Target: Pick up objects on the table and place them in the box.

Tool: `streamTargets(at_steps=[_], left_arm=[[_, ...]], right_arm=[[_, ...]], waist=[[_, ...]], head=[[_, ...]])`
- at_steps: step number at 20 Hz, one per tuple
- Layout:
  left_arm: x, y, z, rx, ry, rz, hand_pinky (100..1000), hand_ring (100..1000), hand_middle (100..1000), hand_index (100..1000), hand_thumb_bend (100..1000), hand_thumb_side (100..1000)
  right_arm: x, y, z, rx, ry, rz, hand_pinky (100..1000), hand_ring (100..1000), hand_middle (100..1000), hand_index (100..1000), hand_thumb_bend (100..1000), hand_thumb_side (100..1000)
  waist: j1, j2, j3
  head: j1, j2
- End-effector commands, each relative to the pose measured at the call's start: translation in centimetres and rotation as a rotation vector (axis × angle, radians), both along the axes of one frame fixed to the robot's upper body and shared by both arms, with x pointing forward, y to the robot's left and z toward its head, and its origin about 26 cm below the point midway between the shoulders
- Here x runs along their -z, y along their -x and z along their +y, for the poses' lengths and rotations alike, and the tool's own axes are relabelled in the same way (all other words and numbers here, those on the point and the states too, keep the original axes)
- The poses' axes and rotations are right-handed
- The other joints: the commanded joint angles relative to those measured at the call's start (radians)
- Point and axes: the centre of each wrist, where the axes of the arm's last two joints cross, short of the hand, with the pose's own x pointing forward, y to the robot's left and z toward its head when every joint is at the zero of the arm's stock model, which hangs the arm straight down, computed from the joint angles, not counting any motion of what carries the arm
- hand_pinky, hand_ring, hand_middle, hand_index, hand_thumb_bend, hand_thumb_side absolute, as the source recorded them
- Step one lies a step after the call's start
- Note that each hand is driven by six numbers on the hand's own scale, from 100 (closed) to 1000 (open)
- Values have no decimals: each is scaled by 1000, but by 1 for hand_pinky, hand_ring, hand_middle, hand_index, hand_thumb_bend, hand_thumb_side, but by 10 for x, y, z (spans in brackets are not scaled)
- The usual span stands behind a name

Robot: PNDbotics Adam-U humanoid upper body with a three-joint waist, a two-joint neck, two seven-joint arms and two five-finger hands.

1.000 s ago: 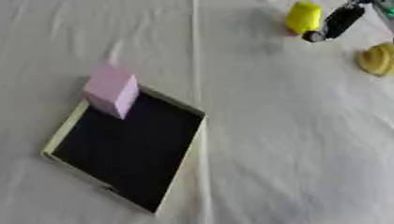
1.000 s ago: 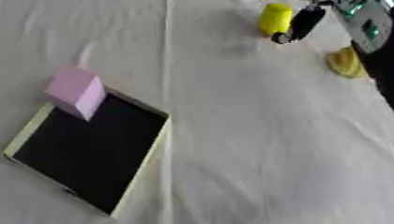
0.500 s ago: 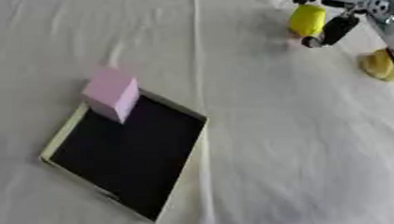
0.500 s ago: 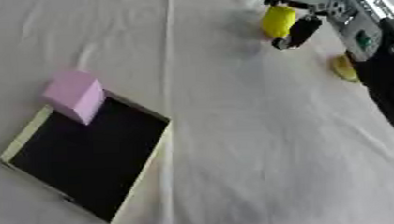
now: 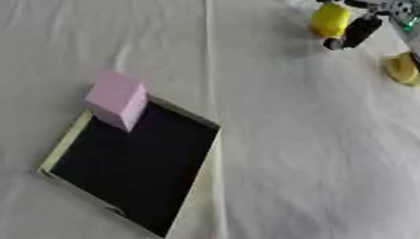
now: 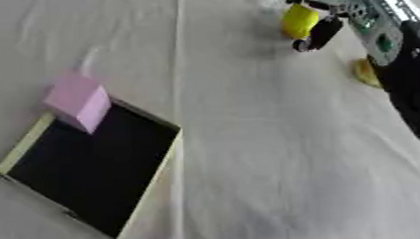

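Note:
My right hand (image 6: 332, 12) reaches in from the upper right with its fingers open round a yellow rounded object (image 5: 330, 18), resting on the white cloth. A second yellow object (image 5: 403, 68) lies on the cloth to the right, partly hidden by my forearm in the right eye view. The box (image 5: 136, 164) is a shallow cream tray with a black floor, lying askew at the lower left. A pink cube (image 5: 117, 99) sits tilted on the box's far corner. My left hand shows in no view.
A white cloth (image 5: 294, 163) covers the table, with a long crease (image 5: 209, 51) running from the top edge down to the box.
The whole picture has shifted slightly, so the camera moved. My right hand is still open around the yellow object at the upper right; it has edged a little toward the right.

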Motion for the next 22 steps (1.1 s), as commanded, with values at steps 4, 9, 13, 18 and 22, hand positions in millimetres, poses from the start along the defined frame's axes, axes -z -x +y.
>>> streamTargets(at_steps=[4,9,13,18,22], left_arm=[[-8,2,-1,11,-17,-23,812,804,787,864,192,415],[-7,2,-2,13,-16,-21,813,805,788,865,189,417],[-7,3,-2,13,-14,-21,813,805,788,865,188,418],[-6,3,-2,14,-10,-14,813,805,788,865,186,419],[-6,3,-1,12,-12,-17,814,805,788,865,186,417]], right_arm=[[-17,4,-4,18,-13,-81,875,862,738,835,143,100],[-16,3,-2,57,-26,-224,780,724,594,678,100,100],[-13,3,0,53,-45,-315,758,698,548,607,100,100],[-18,9,7,7,-72,-406,745,676,496,524,100,100],[-38,36,28,-135,-48,-493,742,659,498,530,100,100]], waist=[[5,-19,-2],[5,-21,-1],[5,-26,-3],[3,-36,-6],[0,-45,-6]], head=[[-5,-12],[-13,-10],[-13,-8],[-13,0],[-11,10]])
